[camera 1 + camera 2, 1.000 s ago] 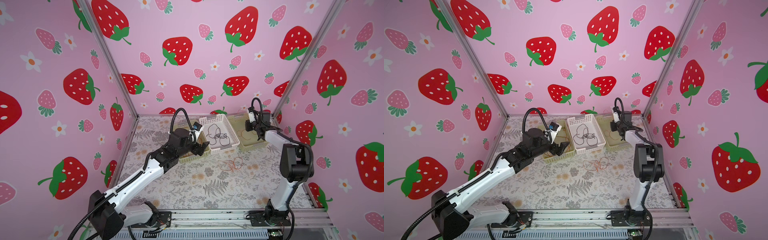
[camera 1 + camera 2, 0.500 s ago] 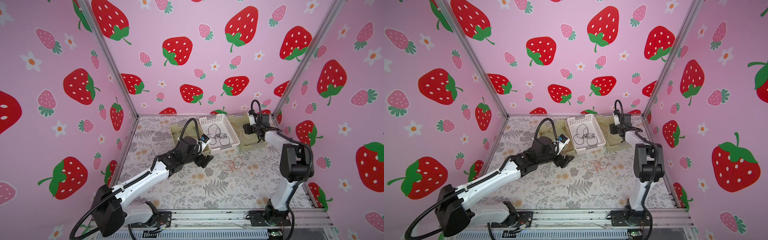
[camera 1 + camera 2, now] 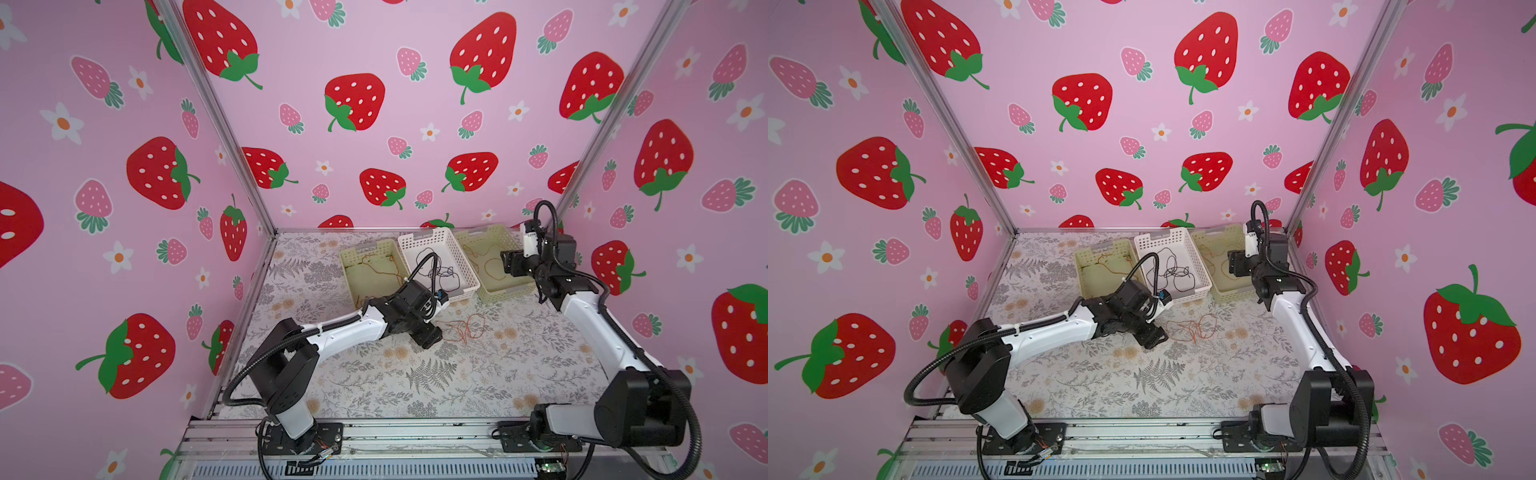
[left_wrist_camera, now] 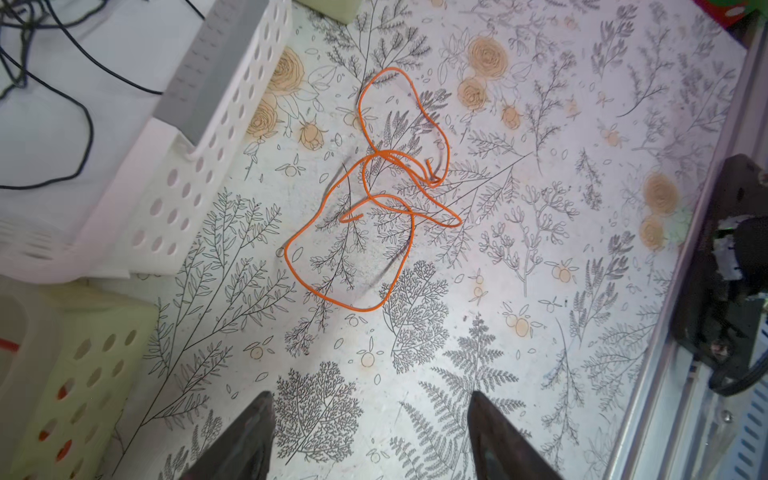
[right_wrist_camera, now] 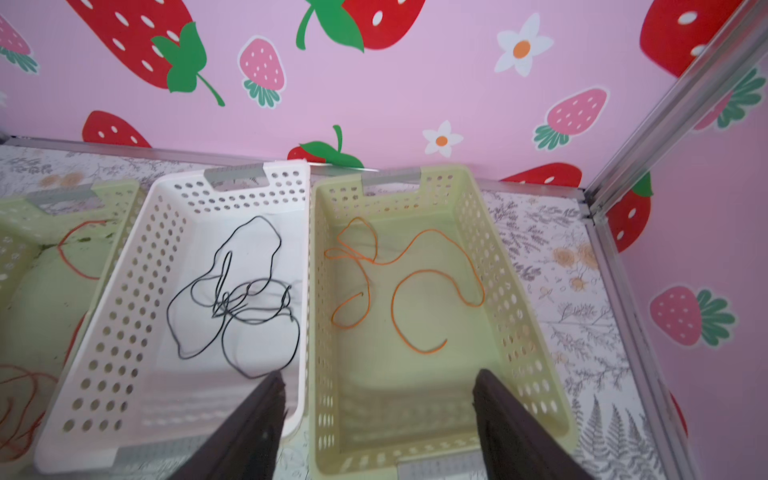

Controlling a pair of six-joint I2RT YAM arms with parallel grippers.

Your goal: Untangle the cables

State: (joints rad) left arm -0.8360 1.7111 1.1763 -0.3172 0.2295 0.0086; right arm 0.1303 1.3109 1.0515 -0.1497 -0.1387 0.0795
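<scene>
white basket (image 5: pixel 124 299): perforated plastic, smooth, faint sheen; grey strip (image 5: pixel 232 171) on its rim, matt.
pale green basket (image 5: pixel 498 291): same moulded plastic, slightly translucent.
table (image 4: pixel 540 374): printed botanical sheet, matt, finely grainy.
orange cable (image 4: pixel 360 310): smooth coating, slight gloss.
front rail (image 3: pixel 415 434) along the table's near edge: bare brushed metal.
walls (image 3: pixel 415 104): smooth matt print.

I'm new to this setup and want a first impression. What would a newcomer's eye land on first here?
The pink walls printed with big red strawberries dominate everything. On the floral-patterned table, a looped thin orange wire lies loose just ahead of the open left pincer. At the back, a white perforated plastic basket holds a tangled thin black wire.
</scene>
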